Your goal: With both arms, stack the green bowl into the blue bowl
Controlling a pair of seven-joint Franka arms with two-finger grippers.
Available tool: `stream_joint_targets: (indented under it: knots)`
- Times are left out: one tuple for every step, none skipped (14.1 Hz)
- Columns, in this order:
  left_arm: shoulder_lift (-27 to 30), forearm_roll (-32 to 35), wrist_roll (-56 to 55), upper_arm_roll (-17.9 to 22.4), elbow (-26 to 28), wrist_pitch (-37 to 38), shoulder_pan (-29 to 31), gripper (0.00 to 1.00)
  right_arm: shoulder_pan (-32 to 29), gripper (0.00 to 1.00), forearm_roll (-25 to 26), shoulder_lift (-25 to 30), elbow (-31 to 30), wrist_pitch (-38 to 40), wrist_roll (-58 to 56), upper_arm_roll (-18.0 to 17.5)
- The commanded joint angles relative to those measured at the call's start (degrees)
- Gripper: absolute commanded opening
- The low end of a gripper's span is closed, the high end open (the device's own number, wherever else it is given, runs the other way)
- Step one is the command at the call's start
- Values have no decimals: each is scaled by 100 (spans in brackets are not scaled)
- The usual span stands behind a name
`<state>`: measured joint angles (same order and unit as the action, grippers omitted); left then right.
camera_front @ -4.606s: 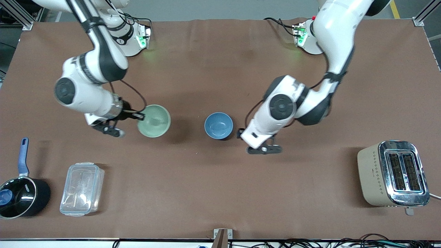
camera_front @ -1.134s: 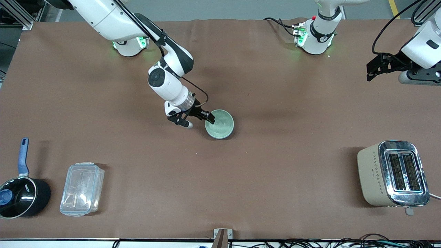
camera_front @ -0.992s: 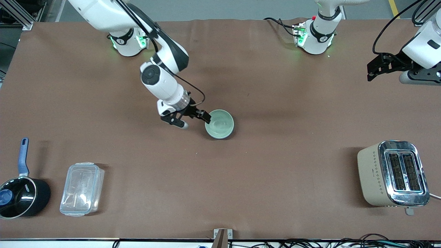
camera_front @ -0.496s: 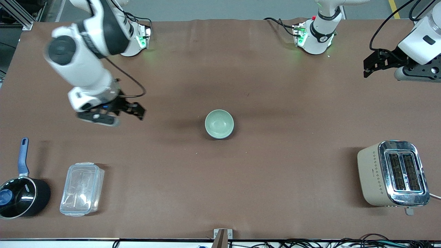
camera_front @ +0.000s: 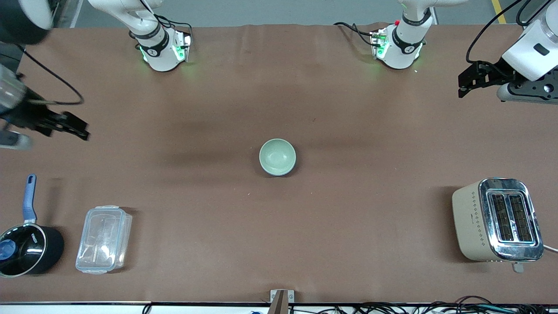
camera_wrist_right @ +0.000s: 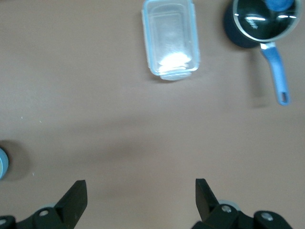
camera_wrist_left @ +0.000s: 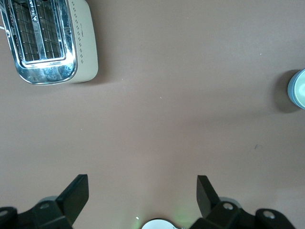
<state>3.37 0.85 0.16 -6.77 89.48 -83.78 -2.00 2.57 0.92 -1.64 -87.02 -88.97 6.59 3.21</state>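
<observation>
The pale green bowl [camera_front: 277,155] sits nested in the blue bowl [camera_front: 294,165] at the middle of the table; only a thin rim of the blue bowl shows around it. The stack also shows at the edge of the left wrist view [camera_wrist_left: 299,90] and of the right wrist view [camera_wrist_right: 3,163]. My right gripper [camera_front: 77,127] is open and empty, up over the right arm's end of the table, apart from the bowls. My left gripper [camera_front: 464,83] is open and empty, over the left arm's end of the table.
A beige and chrome toaster [camera_front: 497,219] stands near the front camera at the left arm's end. A clear plastic container [camera_front: 103,239] and a black saucepan with a blue handle [camera_front: 26,244] stand near the front camera at the right arm's end.
My right gripper let go of the green bowl, left nested in the blue bowl, and drew away toward its end of the table. My left gripper has moved up and away toward its own end.
</observation>
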Motion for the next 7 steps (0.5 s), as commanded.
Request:
stream_joint_targets:
  knots:
    - [-109, -41, 20, -26, -212, 99, -19, 100, 24, 100, 84, -21, 816, 835, -114, 171]
    - [-109, -41, 20, -26, -212, 99, -19, 100, 24, 100, 84, -21, 827, 898, -105, 171]
    - [-109, -58, 20, -26, -203, 108, -19, 100, 24, 100, 93, -38, 818, 899, -53, 163]
    - [-109, -67, 28, -26, -203, 116, -19, 100, 42, 100, 67, -47, 827, 838, -35, 154]
    - [-109, -58, 28, -35, -194, 116, -19, 100, 51, 100, 49, -56, 827, 750, -35, 145]
    - [-117, -58, 28, -35, -194, 116, -19, 100, 51, 100, 40, -56, 818, 723, -35, 136]
    - [-135, -58, 46, -35, -203, 116, -19, 100, 33, 100, 32, -56, 783, 723, -43, 127]
